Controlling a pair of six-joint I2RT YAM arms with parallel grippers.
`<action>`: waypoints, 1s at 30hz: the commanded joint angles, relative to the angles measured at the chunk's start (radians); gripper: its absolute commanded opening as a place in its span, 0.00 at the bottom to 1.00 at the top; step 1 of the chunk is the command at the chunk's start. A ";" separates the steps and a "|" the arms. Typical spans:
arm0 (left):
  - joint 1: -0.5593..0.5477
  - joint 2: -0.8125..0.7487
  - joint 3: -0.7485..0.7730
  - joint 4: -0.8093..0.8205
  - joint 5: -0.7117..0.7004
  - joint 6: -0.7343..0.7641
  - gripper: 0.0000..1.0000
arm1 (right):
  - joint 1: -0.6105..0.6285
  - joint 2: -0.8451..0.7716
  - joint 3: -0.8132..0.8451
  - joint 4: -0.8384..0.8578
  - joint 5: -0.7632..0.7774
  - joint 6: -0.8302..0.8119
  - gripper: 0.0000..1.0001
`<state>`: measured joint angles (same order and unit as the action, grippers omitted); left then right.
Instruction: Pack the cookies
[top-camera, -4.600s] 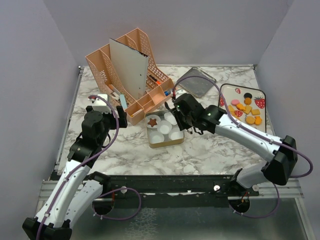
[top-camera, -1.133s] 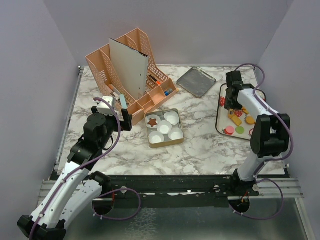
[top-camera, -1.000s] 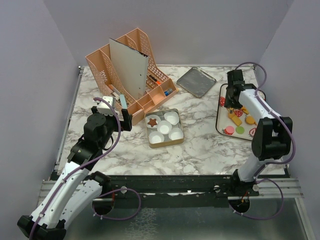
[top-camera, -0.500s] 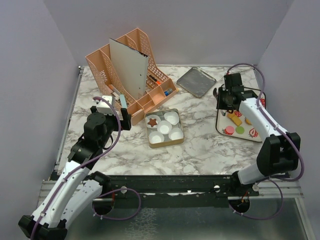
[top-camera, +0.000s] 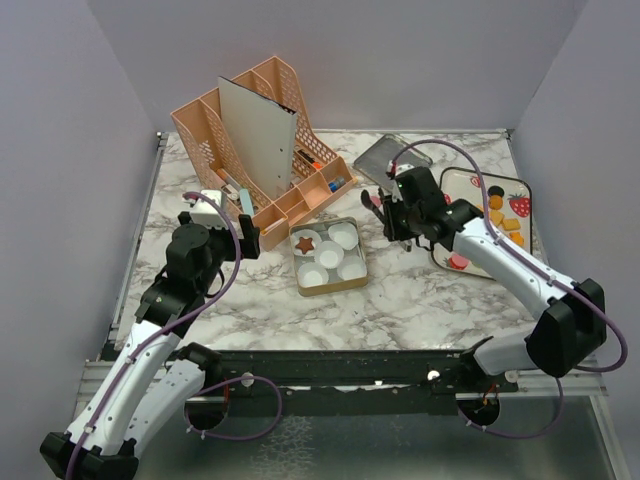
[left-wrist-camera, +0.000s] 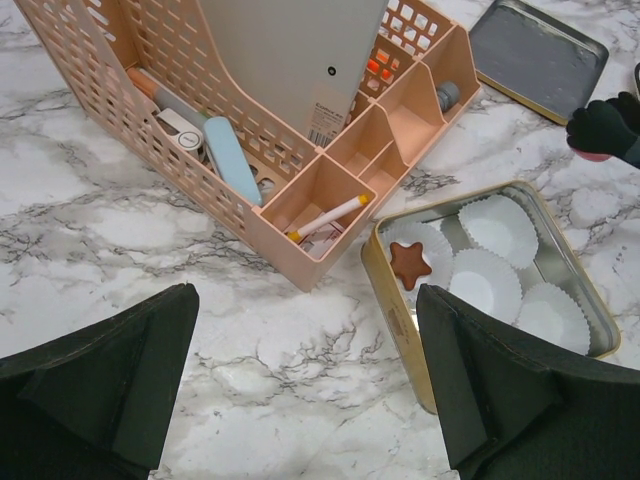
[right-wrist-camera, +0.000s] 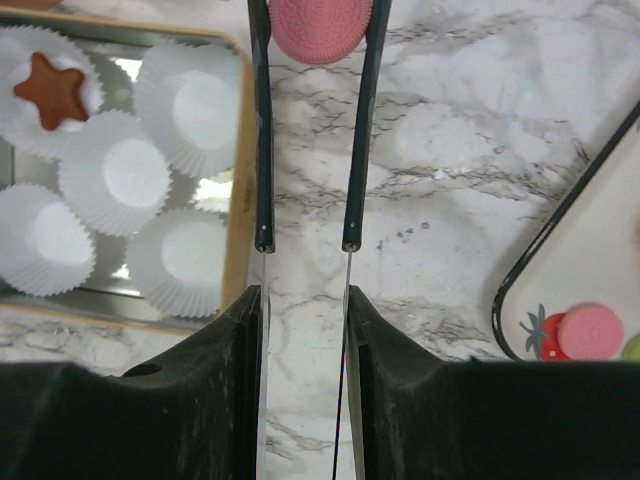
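My right gripper (right-wrist-camera: 319, 12) is shut on black tongs, a pink round cookie (right-wrist-camera: 320, 30) pinched between their tips above bare marble just right of the gold tin (right-wrist-camera: 238, 180). From above, the right gripper (top-camera: 381, 208) hangs between the tin (top-camera: 357, 283) and the strawberry-print tray (top-camera: 470, 181). The tin holds white paper cups; a brown star cookie (top-camera: 303, 243) lies in the far-left cup. Orange square cookies (top-camera: 497, 215), a dark round one and a pink round one (top-camera: 458, 262) remain on the tray. My left gripper (left-wrist-camera: 305, 390) stands open over marble left of the tin, holding nothing.
A peach desk organizer (top-camera: 262, 150) with a grey board and pens stands behind the tin. A grey metal lid (top-camera: 392, 162) lies at the back, just behind the right arm. Purple walls close in the table on three sides.
The right arm has swung left from the tray toward the tin, carrying the pink cookie. The left arm has stayed put.
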<state>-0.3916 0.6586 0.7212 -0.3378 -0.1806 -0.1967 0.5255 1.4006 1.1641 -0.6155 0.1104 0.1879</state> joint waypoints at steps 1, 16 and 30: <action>0.011 0.000 -0.017 0.018 0.027 0.005 0.99 | 0.110 -0.041 -0.009 -0.007 0.001 0.013 0.20; 0.017 0.013 -0.016 0.019 0.031 0.003 0.99 | 0.274 0.022 -0.035 -0.015 0.109 0.010 0.20; 0.019 0.015 -0.017 0.019 0.036 0.005 0.99 | 0.286 0.100 -0.051 0.016 0.141 -0.001 0.22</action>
<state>-0.3786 0.6727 0.7212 -0.3378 -0.1673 -0.1967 0.8024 1.4868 1.1198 -0.6220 0.2077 0.2001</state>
